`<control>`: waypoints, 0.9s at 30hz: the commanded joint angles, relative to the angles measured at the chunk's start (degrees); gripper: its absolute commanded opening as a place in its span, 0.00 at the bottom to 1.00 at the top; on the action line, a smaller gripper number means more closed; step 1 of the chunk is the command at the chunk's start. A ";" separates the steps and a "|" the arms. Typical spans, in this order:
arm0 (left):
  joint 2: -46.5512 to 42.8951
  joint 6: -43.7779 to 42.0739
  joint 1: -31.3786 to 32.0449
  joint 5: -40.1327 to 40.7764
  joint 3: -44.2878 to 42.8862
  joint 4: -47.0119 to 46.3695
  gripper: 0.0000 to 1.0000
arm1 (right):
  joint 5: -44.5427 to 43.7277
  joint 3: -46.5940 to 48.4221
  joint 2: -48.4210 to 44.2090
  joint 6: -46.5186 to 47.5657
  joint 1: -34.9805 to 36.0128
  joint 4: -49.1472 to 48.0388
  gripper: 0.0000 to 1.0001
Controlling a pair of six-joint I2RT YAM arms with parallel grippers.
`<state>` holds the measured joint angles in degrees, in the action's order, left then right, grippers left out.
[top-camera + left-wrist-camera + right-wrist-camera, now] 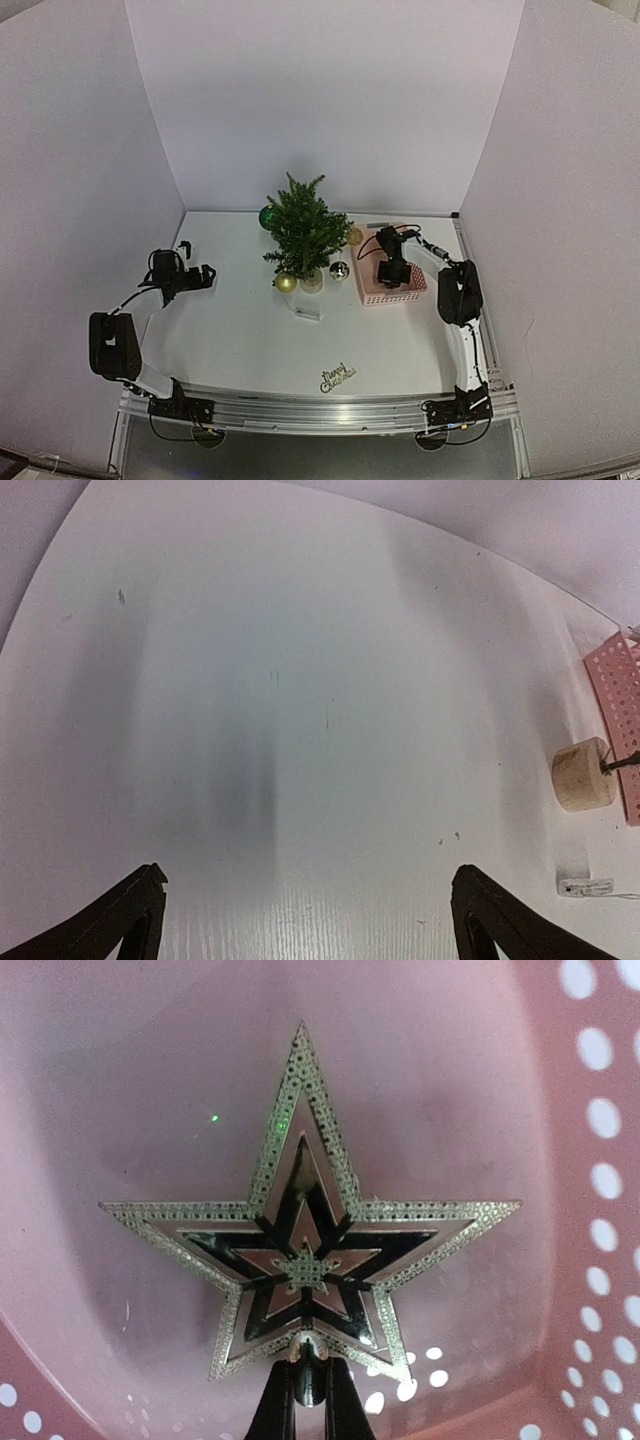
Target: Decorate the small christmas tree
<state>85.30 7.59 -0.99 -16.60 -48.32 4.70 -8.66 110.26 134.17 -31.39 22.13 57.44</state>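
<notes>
The small christmas tree, a miniature dark-green fir with bushy needle branches, is standing upright at the middle of the white table. Its pale round pot base is showing at the right edge of the left wrist view, just beside the pink perforated plastic basket. A shiny green bauble is showing at the tree's upper left, a gold bauble is sitting low on its left, and a silver bauble is sitting between the pot and the basket. The right gripper is reaching down into the basket. Its dark fingers are pressing together, pinching the small stem at the bottom of a silver glitter-edged star that is facing the wrist camera over the basket's pink floor. The left gripper is hanging over bare table on the left, well apart from the tree, with its jaws spreading as wide as they go and nothing between them. A gold "Merry Christmas" cut-out sign is lying near the table's front edge.
</notes>
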 commanded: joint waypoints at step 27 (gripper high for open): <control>-8.80 -15.64 18.13 -34.15 -38.85 12.69 0.96 | -24.34 12.79 -26.40 27.28 39.03 -45.83 0.00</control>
<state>78.79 -11.42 14.70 -49.98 -83.68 19.30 -34.57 119.28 104.34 -12.70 58.08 22.56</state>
